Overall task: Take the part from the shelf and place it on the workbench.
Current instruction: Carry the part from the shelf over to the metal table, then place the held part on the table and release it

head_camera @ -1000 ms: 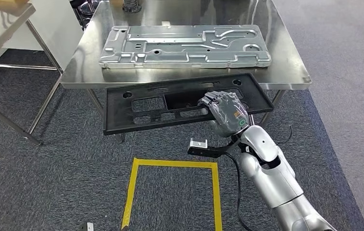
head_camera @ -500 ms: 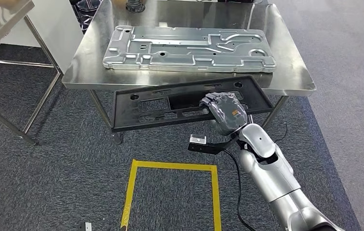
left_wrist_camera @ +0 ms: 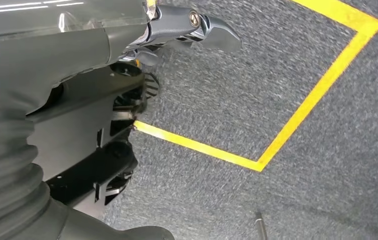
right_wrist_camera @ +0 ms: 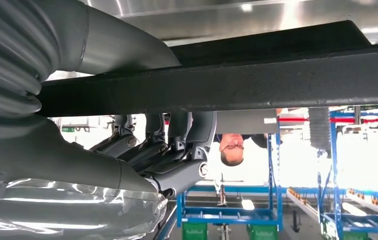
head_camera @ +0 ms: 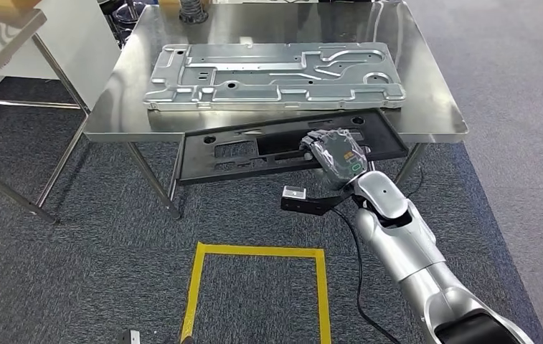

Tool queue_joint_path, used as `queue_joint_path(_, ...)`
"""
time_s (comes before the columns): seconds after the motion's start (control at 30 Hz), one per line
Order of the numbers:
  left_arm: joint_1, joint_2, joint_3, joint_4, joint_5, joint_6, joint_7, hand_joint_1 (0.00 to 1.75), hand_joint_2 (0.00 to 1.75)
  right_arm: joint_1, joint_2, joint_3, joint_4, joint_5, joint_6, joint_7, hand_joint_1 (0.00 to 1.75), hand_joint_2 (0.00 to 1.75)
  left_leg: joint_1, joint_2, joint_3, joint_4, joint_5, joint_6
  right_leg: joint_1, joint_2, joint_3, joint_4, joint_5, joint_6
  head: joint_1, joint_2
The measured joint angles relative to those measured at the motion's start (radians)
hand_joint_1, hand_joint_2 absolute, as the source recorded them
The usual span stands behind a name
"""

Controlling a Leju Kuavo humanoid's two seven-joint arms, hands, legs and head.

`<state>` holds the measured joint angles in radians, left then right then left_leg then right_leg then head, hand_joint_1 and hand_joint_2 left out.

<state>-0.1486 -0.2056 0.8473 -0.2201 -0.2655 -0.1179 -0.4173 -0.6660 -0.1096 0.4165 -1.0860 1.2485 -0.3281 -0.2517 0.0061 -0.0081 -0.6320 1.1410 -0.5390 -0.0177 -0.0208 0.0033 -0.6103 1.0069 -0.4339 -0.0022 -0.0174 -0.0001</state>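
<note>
Closest to me on the head view, yellow floor tape [head_camera: 257, 251] marks a square on the grey carpet [head_camera: 74, 272], and my right arm [head_camera: 404, 251] reaches forward from the lower right over it. My right hand [head_camera: 336, 154] grasps the black plastic panel [head_camera: 254, 147] near its right end, thumb on one face and fingers [right_wrist_camera: 177, 135] wrapped over the other, as the right wrist view shows from beneath. The panel hangs flat and slightly tilted at the near edge of the steel workbench [head_camera: 433, 115], its far side over that edge; I cannot tell whether it touches. My left hand [left_wrist_camera: 187, 30] hangs over the carpet, fingers curled with nothing in them. Farther back, a large stamped metal plate [head_camera: 275, 74] lies flat across the middle of the workbench top.
</note>
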Motion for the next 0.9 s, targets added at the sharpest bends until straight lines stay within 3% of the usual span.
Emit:
queue_joint_path(0.07, 0.0, 0.0, 0.0, 0.0, 0.0, 0.0, 0.001, 0.0, 1.75, -0.013, 0.007, 0.0, 0.019, 0.001, 0.002, 0.0, 1.75, 1.75, 0.002, 0.001, -0.071, 0.124, -0.038, -0.005, 0.003, 0.0, 0.005, 0.001, -0.005, -0.005, -0.001, 0.0)
queue_joint_path(0.1, 0.001, 0.0, 0.0, 0.0, 0.0, 0.001, 0.002, 0.0, 1.75, -0.015, 0.01, 0.0, 0.028, 0.001, 0.003, 0.0, 1.75, 1.75, 0.003, 0.001, -0.092, 0.152, -0.034, -0.006, 0.004, 0.0, 0.009, 0.001, -0.008, -0.005, -0.001, 0.0)
queue_joint_path(0.13, 0.002, 0.0, 0.0, 0.0, 0.001, 0.001, 0.002, 0.0, 1.75, -0.017, 0.012, 0.0, 0.036, 0.001, 0.003, 0.0, 1.75, 1.75, 0.004, 0.001, -0.095, 0.141, -0.01, -0.005, 0.005, 0.0, 0.014, 0.002, -0.012, -0.005, -0.001, 0.0)
queue_joint_path(0.17, 0.002, 0.0, 0.0, 0.0, 0.001, 0.001, 0.002, 0.0, 1.75, -0.02, 0.014, 0.0, 0.043, 0.001, 0.004, 0.0, 1.75, 1.75, 0.004, 0.001, -0.08, 0.093, 0.03, -0.003, 0.006, 0.0, 0.02, 0.002, -0.017, -0.004, -0.001, 0.0)
queue_joint_path(0.23, 0.002, 0.0, 0.0, 0.0, 0.001, 0.003, 0.003, 0.0, 1.75, -0.029, 0.017, 0.0, 0.053, 0.001, 0.003, 0.0, 1.75, 1.75, 0.002, 0.001, -0.026, -0.041, 0.102, 0.004, 0.008, 0.001, 0.031, 0.004, -0.027, 0.002, -0.001, 0.0)
queue_joint_path(0.27, 0.001, 0.0, 0.0, 0.0, 0.001, 0.004, 0.004, 0.0, 1.75, -0.036, 0.019, 0.0, 0.057, 0.0, 0.002, 0.0, 1.75, 1.75, 0.0, 0.001, -0.007, -0.087, 0.117, 0.008, 0.01, 0.002, 0.033, 0.004, -0.029, 0.005, 0.0, 0.0)
queue_joint_path(0.43, 0.0, 0.0, 0.0, 0.0, 0.001, 0.009, 0.004, 0.0, 1.75, -0.053, 0.02, 0.0, 0.072, -0.006, 0.0, 0.0, 1.75, 1.75, 0.002, 0.0, 0.014, -0.127, 0.115, 0.032, 0.01, 0.002, 0.029, 0.016, -0.045, 0.031, 0.001, 0.0)
queue_joint_path(0.5, -0.001, -0.001, 0.0, 0.0, 0.001, 0.009, 0.004, 0.0, 1.75, -0.058, 0.02, -0.001, 0.076, -0.007, -0.002, -0.001, 1.75, 1.75, 0.004, 0.001, 0.021, -0.134, 0.114, 0.041, 0.008, 0.001, -0.016, 0.106, -0.089, 0.037, 0.002, 0.0)
queue_joint_path(0.57, -0.001, -0.001, 0.0, 0.0, 0.0, 0.009, 0.004, 0.0, 1.75, -0.055, 0.02, -0.002, 0.082, -0.009, -0.007, -0.001, 1.75, 1.75, 0.004, 0.002, 0.024, -0.134, 0.11, 0.046, 0.007, 0.001, -0.093, 0.242, -0.137, 0.042, 0.003, 0.0)
queue_joint_path(0.6, 0.0, 0.0, 0.0, 0.0, 0.0, 0.009, 0.004, 0.0, 1.75, -0.049, 0.019, -0.002, 0.084, -0.009, -0.011, -0.001, 1.75, 1.75, 0.003, 0.002, 0.026, -0.133, 0.107, 0.047, 0.006, 0.001, -0.12, 0.283, -0.141, 0.044, 0.003, 0.0)
queue_joint_path(0.63, 0.001, 0.0, 0.0, 0.0, 0.0, 0.009, 0.004, 0.0, 1.75, -0.042, 0.017, -0.003, 0.086, -0.01, -0.013, -0.001, 1.75, 1.75, 0.004, 0.001, 0.029, -0.132, 0.104, 0.047, 0.005, 0.001, -0.129, 0.286, -0.124, 0.044, 0.003, 0.0)
queue_joint_path(0.7, 0.002, -0.001, -0.001, 0.0, -0.002, 0.008, 0.003, 0.0, 1.75, -0.033, 0.013, -0.006, 0.087, -0.01, -0.016, -0.002, 1.75, 1.75, 0.004, -0.002, 0.035, -0.126, 0.095, 0.044, 0.004, -0.001, -0.09, 0.175, -0.045, 0.042, 0.003, 0.0)
queue_joint_path(0.77, 0.003, -0.001, -0.001, 0.0, -0.004, 0.007, 0.003, 0.0, 1.75, -0.031, 0.011, -0.009, 0.087, -0.011, -0.019, -0.002, 1.75, 1.75, 0.0, -0.003, 0.037, -0.118, 0.085, 0.035, 0.007, -0.003, -0.039, 0.052, 0.006, 0.036, 0.003, 0.0)
queue_joint_path(0.8, 0.003, -0.001, -0.001, 0.0, -0.005, 0.006, 0.002, 0.0, 1.75, -0.029, 0.011, -0.011, 0.087, -0.012, -0.02, -0.002, 1.75, 1.75, -0.002, -0.003, 0.038, -0.117, 0.081, 0.03, 0.009, -0.003, -0.028, 0.023, 0.012, 0.031, 0.002, 0.0)
queue_joint_path(0.9, 0.002, -0.001, -0.002, 0.0, -0.006, 0.005, 0.001, 0.0, 1.75, -0.019, 0.007, -0.014, 0.086, -0.012, -0.021, -0.001, 1.75, 1.75, -0.003, 0.0, 0.041, -0.118, 0.074, 0.015, 0.01, -0.001, -0.021, 0.011, 0.007, 0.015, 0.001, 0.0)
